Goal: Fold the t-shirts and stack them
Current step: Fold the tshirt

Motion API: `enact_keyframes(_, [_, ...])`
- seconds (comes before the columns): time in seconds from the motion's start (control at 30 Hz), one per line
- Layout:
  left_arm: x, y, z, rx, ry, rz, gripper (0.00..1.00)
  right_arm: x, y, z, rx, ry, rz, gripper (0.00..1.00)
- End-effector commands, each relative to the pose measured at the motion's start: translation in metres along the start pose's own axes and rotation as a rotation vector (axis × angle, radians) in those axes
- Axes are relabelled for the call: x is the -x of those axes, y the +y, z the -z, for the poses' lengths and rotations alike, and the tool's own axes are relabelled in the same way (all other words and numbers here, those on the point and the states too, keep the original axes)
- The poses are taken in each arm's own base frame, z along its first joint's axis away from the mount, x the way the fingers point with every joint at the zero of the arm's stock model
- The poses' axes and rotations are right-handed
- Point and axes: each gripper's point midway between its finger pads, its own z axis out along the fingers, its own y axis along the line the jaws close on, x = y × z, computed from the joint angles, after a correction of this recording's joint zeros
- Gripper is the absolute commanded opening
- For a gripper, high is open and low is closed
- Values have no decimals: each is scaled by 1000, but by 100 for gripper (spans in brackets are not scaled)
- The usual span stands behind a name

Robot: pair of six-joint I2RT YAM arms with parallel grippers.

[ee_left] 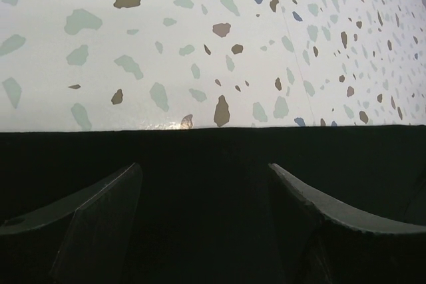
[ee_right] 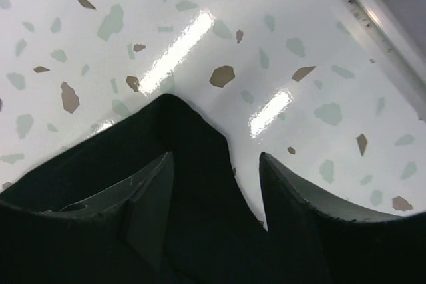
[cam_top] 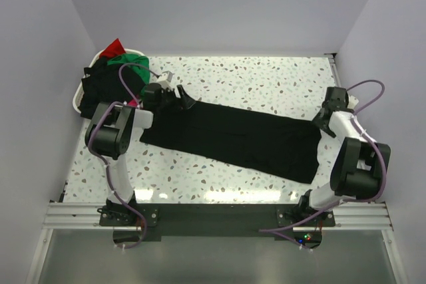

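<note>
— Where do we stand with the folding?

— Early, we judge. One black t-shirt (cam_top: 233, 139) lies on the table (cam_top: 266, 81) as a long, narrow band, running slantwise from the far left towards the near right. It looks folded lengthwise but not crosswise, and we see no stack anywhere.

— And the others?

— Heaped in the white basket (cam_top: 75, 102) at the far left: a dark bundle (cam_top: 100, 84), a green shirt (cam_top: 131, 64) and a red shirt (cam_top: 114, 47) on top. All of those are left to fold, as far as we can tell.

— What are our grippers doing?

— The left gripper (ee_left: 203, 171) sits over the band's left end. Its fingers (ee_left: 100, 211) are spread wide with cloth beneath them and nothing pinched. The right gripper (ee_right: 216, 161) is at the right end, less widely spread. A peaked corner of the cloth lies under one finger and in the gap, but we grip nothing.

— How does the cloth look?

— Matte and soft, and so dark that we cannot make out seams or wrinkles. Its far edge in the left wrist view is straight and flat on the table, while the right end bunches to a rounded point. The tabletop is glossy white speckled with green and brown chips. It looks hard and slick, so we expect the cloth to slide easily.
</note>
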Motion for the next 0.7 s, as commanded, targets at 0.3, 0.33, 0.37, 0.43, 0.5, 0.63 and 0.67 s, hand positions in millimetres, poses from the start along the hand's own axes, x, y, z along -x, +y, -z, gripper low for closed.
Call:
enact_keyframes(0.3, [15, -52, 22, -20, -65, -119, 80, 29, 38, 79, 304, -137, -2, 61])
enact_keyframes(0.33, [11, -57, 22, -30, -60, -124, 81, 24, 45, 83, 335, -126, 9, 61])
enact_keyframes(0.37, [9, -62, 21, -47, -64, -134, 81, 16, 58, 88, 378, -114, 36, 61])
enact_keyframes(0.43, [-7, -77, 20, -85, -42, -145, 81, 2, 78, 94, 440, -97, 71, 61])
enact_keyframes(0.5, [-20, -88, 16, -124, -26, -143, 81, -17, 101, 98, 504, -62, 122, 61])
enact_keyframes(0.63, [-42, -92, 15, -165, 9, -114, 81, -43, 130, 92, 571, 17, 162, 61])
enact_keyframes(0.67, [-48, -89, 15, -163, 19, -109, 81, -53, 137, 86, 584, 52, 178, 61])
